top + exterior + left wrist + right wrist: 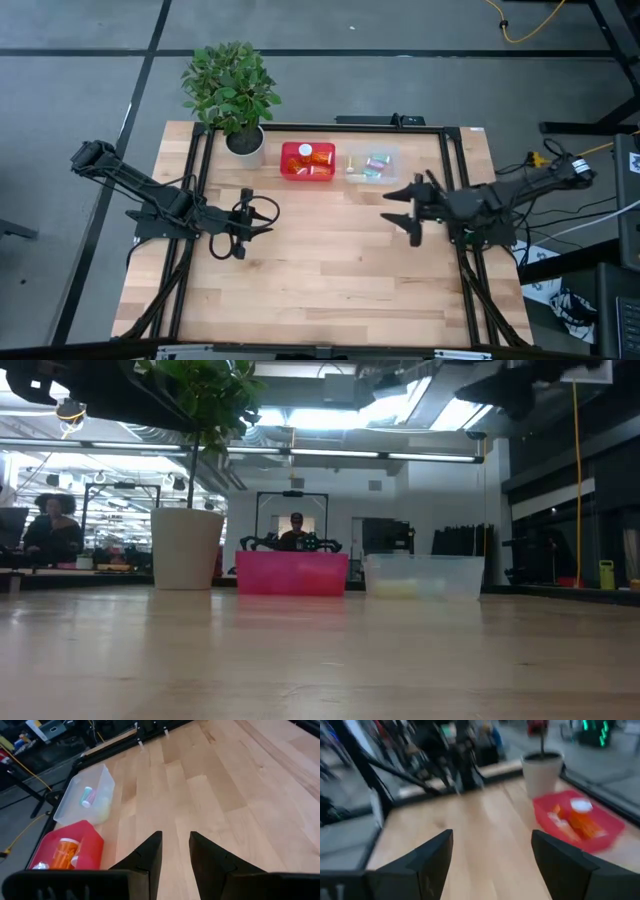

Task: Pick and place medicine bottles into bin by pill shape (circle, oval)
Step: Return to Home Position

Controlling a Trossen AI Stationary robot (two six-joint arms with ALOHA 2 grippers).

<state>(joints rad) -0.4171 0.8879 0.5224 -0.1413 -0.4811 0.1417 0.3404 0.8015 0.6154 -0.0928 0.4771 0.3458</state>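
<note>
Orange medicine bottles (310,160) are seen in the red bin (286,172) and pastel bottles (372,164) in the clear bin (393,152) just beside it, while the left pincer (175,837), slightly parted, and the right pincer (492,837), spread wide, are held empty near the red bin, above the table (330,280).

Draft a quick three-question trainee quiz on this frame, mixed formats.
1. True or false: the orange bottles lie in the red bin.
2. Pick one: the left end effector and right end effector are A) gripping bottles, B) open and empty above the table, C) inside the bins.
3. Fill in: the pastel bottles lie in the ____ bin, on the red bin's side away from the potted plant.
Key: 1 true; 2 B; 3 clear, the clear bin.
</note>
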